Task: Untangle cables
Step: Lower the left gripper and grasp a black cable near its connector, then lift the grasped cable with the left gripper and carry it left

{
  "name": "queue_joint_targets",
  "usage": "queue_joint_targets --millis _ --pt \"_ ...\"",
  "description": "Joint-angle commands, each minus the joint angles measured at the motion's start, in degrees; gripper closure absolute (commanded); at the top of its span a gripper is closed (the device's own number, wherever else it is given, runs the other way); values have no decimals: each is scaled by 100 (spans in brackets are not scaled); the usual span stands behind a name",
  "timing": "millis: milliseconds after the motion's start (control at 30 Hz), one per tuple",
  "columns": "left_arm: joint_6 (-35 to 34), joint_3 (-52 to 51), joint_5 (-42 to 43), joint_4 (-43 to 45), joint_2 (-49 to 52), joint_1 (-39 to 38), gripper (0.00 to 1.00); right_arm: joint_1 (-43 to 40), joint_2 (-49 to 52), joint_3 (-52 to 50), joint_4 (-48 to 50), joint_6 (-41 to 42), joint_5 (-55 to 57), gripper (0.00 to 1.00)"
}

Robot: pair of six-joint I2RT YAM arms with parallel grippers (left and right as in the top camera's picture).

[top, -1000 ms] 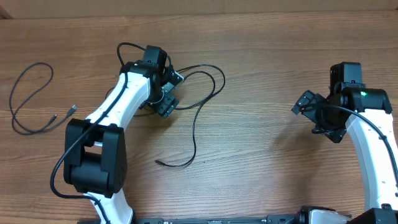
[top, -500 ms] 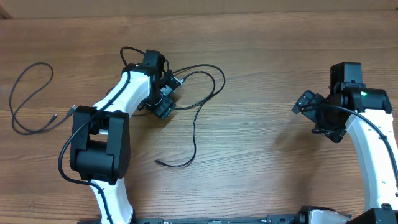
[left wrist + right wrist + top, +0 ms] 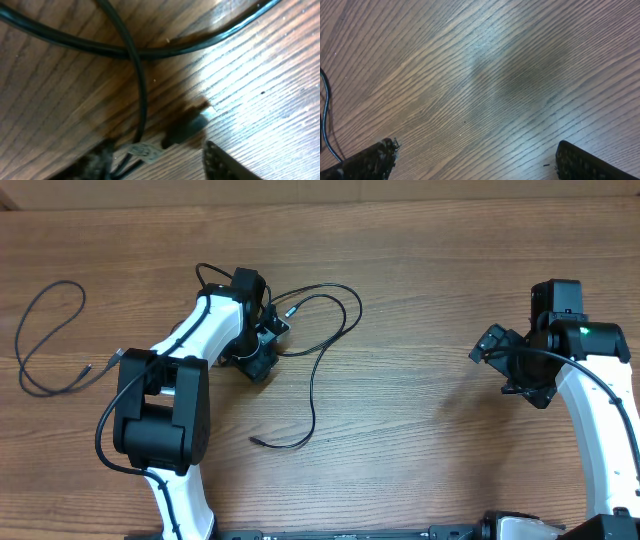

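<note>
A thin black cable point(image 3: 318, 370) lies looped at the table's middle, with one loose end point(image 3: 256, 441) nearer the front. My left gripper point(image 3: 264, 348) is low over this cable's other end, open. In the left wrist view two strands cross point(image 3: 134, 52), and a dark plug point(image 3: 186, 128) and a small tag point(image 3: 142, 150) lie on the wood between the fingers point(image 3: 160, 167). A second black cable point(image 3: 40, 340) lies loosely curved at the far left, apart. My right gripper point(image 3: 512, 368) is open and empty above bare wood at the right point(image 3: 480, 165).
The wooden table point(image 3: 420, 450) fills the view. The left arm's white links and black base block point(image 3: 155, 415) stand between the two cables. A thin wire point(image 3: 325, 110) shows at the left edge of the right wrist view.
My left arm has swung slightly, and its gripper has turned and dropped a little over the cable's plug end. The cable loop near it has not moved. The right arm has not moved.
</note>
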Motion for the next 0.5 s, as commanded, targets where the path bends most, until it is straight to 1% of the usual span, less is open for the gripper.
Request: queue_joint_targets --millis 0,33,67,133,167,300,467 --pt "-35 -98 46 -17 83 35 55 -17 -122 122 24 -46 9 0" --pt "-35 -98 44 -4 83 35 60 -17 -122 122 22 -46 9 0" --pt "-35 -98 46 7 83 35 69 -17 -122 122 22 -46 9 0" --pt "-37 -98 46 26 83 35 90 -17 -122 122 20 -46 9 0" --pt "-70 -98 42 35 83 35 96 -17 -122 122 22 -46 9 0" --pt "-470 -24 -96 120 81 35 96 -17 -122 122 22 -46 9 0" --pt "-789 527 -125 -197 -28 37 96 -17 -122 122 22 -46 9 0"
